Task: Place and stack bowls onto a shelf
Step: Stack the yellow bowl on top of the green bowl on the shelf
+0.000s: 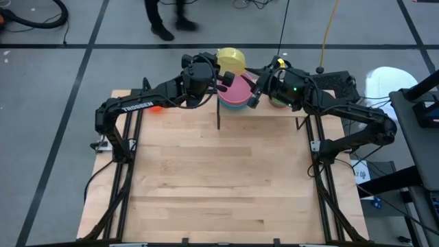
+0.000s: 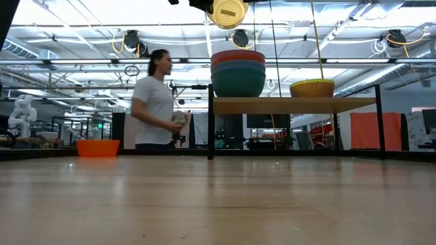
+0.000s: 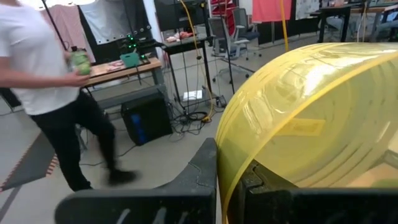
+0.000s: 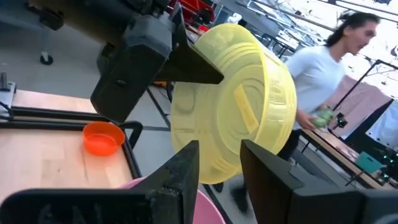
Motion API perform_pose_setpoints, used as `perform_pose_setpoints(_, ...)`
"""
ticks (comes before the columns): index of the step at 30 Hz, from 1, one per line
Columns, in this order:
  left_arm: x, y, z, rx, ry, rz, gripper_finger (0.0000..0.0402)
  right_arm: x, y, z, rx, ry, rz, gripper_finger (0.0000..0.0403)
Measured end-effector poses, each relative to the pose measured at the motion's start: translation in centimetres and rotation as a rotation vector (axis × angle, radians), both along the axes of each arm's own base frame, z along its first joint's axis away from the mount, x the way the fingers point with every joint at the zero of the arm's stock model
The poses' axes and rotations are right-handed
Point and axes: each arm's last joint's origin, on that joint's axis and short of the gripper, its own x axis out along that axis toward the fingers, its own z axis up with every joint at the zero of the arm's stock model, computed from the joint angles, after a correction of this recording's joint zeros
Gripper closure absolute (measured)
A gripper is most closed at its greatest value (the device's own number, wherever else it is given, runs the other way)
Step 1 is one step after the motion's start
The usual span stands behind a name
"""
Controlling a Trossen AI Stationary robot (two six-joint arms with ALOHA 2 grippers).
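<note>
1. The left gripper (image 1: pixel 223 77) has its dark fingers clamped on the rim of a yellow bowl (image 1: pixel 231 59), holding it tipped on edge above the far end of the shelf (image 2: pixel 293 105)
2. The bowl is smooth, translucent plastic with moulded concentric ridges on its underside
3. The shelf is a thin light-wood board on slim black metal legs; on it stands a nested stack of bowls (image 2: pixel 238 73), pink on top in the high view, teal lowest
4. A further bowl (image 2: pixel 312 88) sits apart on the same board
5. An orange bowl (image 1: pixel 156 107) rests on the wooden tabletop (image 1: pixel 219 178) under the left arm
6. The right gripper (image 1: pixel 255 92) hovers just beside the stack, fingers slightly apart and empty
7. A person (image 2: pixel 156 102) in a white shirt stands beyond the table
</note>
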Motion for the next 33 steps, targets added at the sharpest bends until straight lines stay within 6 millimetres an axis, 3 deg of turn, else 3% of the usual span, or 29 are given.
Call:
perform_pose_setpoints(9,0.0,0.01,-0.02,-0.005,-0.008,-0.003,0.0397,-0.32,-0.37,0.17,-0.007,-0.019,-0.162,0.0291)
perform_pose_setpoints(23,0.08,0.05,-0.06,-0.014,-0.011,-0.04,0.0399,-0.28,-0.25,0.17,0.009,-0.031,-0.154,0.0291)
perform_pose_setpoints(33,-0.23,0.82,-0.5,-0.035,0.022,-0.021,0.0399,-0.02,0.2,-0.2,0.035,-0.004,-0.057,0.0291)
